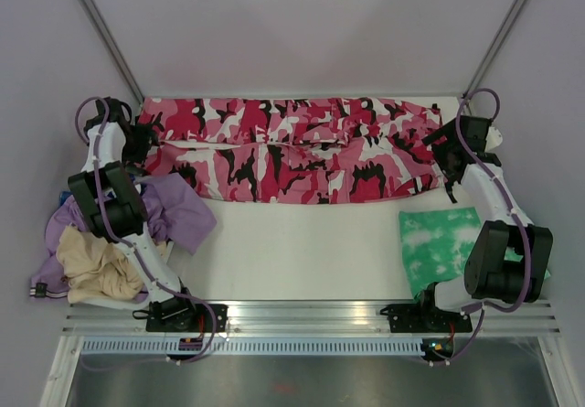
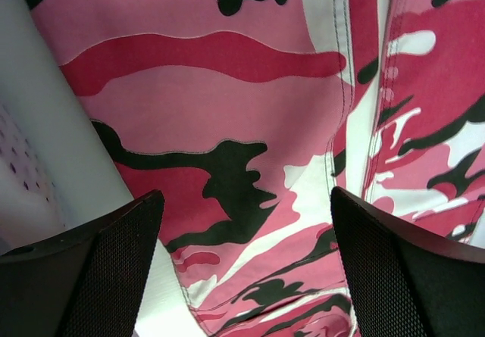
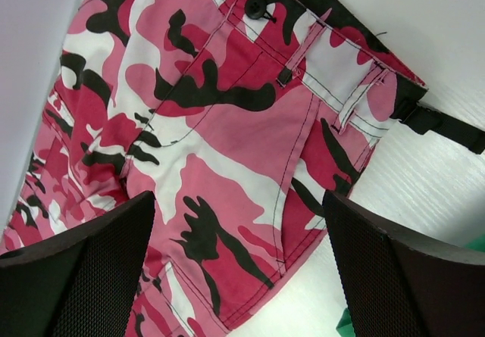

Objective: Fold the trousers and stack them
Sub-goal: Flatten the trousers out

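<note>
One pair of trousers (image 1: 292, 155) lies at 12 o'clock on the single table (image 1: 302, 251). There are at least three other garments. One is a green tie-dye piece (image 1: 439, 242) at 4 o'clock. At 8 o'clock there is one beige piece (image 1: 91, 265) and some lilac cloth (image 1: 178, 210), and I cannot tell whether the lilac is one garment or two. There are two arms, the left arm (image 1: 114, 201) at 9 o'clock and the right arm (image 1: 498, 242) at 3 o'clock. There are two grippers, the left gripper (image 2: 244, 191) and the right gripper (image 3: 237, 194). Each has two fingers (image 2: 114, 269), four in all. One black button (image 3: 255, 7) shows on the trousers.
</note>
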{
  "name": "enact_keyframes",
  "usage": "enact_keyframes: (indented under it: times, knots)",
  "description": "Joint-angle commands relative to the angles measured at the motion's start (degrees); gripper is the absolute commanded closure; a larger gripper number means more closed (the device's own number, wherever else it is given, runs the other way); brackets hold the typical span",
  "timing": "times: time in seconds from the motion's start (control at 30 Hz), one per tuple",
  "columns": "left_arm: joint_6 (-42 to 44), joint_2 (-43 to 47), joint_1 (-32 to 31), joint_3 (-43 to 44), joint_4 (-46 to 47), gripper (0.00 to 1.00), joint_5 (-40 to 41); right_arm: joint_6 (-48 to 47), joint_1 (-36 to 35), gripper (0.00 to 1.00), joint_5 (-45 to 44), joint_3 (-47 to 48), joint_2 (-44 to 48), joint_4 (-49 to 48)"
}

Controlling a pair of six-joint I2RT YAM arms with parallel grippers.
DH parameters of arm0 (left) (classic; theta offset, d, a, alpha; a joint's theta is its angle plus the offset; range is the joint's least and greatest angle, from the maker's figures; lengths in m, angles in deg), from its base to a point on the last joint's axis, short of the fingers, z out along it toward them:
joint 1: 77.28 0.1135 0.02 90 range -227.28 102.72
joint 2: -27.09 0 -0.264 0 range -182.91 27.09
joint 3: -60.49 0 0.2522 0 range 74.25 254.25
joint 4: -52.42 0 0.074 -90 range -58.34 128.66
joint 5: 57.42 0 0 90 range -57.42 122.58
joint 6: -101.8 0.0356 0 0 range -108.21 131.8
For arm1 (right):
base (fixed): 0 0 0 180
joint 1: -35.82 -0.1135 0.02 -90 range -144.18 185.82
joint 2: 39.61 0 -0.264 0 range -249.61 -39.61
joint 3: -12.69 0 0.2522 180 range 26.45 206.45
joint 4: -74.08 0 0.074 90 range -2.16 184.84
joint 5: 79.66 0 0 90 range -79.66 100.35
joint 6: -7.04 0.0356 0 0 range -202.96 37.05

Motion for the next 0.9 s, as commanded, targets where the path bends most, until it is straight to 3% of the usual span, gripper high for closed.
enact_keyframes:
  times: [0.0,0.33,0.53,0.73,0.87]
  knots:
    - [-5.6,-3.3,0.8,2.0,-12.4,0.04,6.5,3.6,0.2,0.02,-2.5,1.0,-1.5,-2.5]
    - [-21.3,-1.5,1.1,-3.2,-15.8,0.10,12.8,-6.8,0.5,0.02,-0.7,17.0,-13.9,0.9]
    - [-27.3,-0.8,1.2,-2.5,-23.1,0.14,20.1,-5.3,2.7,0.02,3.3,13.0,-12.8,-0.1]
    - [-22.1,-3.3,1.2,1.0,-23.7,0.14,21.1,-1.1,6.0,0.02,3.3,6.3,-10.9,-0.9]
    - [-12.8,-13.7,1.1,12.7,-28.7,0.12,21.1,-0.3,6.3,0.02,3.1,8.6,-12.9,1.8]
